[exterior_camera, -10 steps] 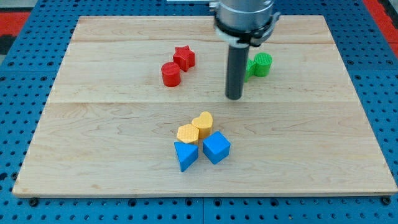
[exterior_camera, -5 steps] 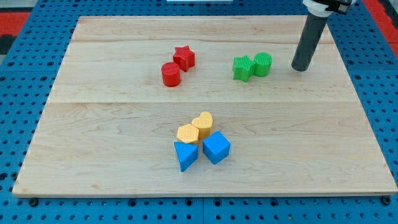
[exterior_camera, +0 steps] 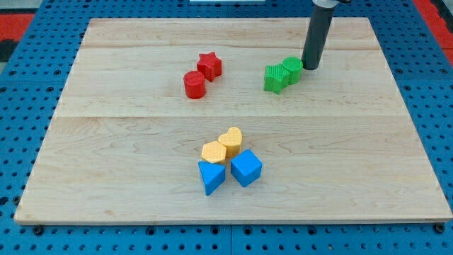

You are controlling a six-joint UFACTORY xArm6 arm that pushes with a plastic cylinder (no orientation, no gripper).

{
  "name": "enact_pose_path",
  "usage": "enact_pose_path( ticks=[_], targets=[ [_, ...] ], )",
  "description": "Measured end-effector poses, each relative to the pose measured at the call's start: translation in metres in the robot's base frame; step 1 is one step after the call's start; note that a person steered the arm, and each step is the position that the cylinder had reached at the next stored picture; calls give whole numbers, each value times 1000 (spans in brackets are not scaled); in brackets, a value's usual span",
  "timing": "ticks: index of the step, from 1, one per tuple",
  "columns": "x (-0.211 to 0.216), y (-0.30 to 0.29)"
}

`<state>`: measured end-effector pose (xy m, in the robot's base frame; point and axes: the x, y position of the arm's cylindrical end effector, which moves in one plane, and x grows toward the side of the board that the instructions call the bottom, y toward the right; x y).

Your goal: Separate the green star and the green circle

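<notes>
The green star (exterior_camera: pixel 275 78) and the green circle (exterior_camera: pixel 291 70) sit touching each other at the upper right of the wooden board (exterior_camera: pixel 127 142); the circle is to the star's upper right. My tip (exterior_camera: pixel 309 67) is right against the green circle's right side, on the side away from the star. The dark rod rises from there out of the view's top.
A red star (exterior_camera: pixel 209 65) and a red cylinder (exterior_camera: pixel 195 84) sit together at upper centre-left. Lower centre holds a cluster: yellow heart (exterior_camera: pixel 231 141), yellow hexagon (exterior_camera: pixel 214 152), blue triangle (exterior_camera: pixel 211 176), blue cube (exterior_camera: pixel 246 168).
My tip swept from below-left of the green pair around to their right, then moved left against the green circle. The circle has shifted slightly left and up against the star.
</notes>
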<state>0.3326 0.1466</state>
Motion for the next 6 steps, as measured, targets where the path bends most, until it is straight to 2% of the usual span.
enact_pose_path(
  ticks=[1, 3, 5, 6],
  targets=[
    [12, -9],
    [10, -43],
    [40, -66],
    [45, -102]
  ],
)
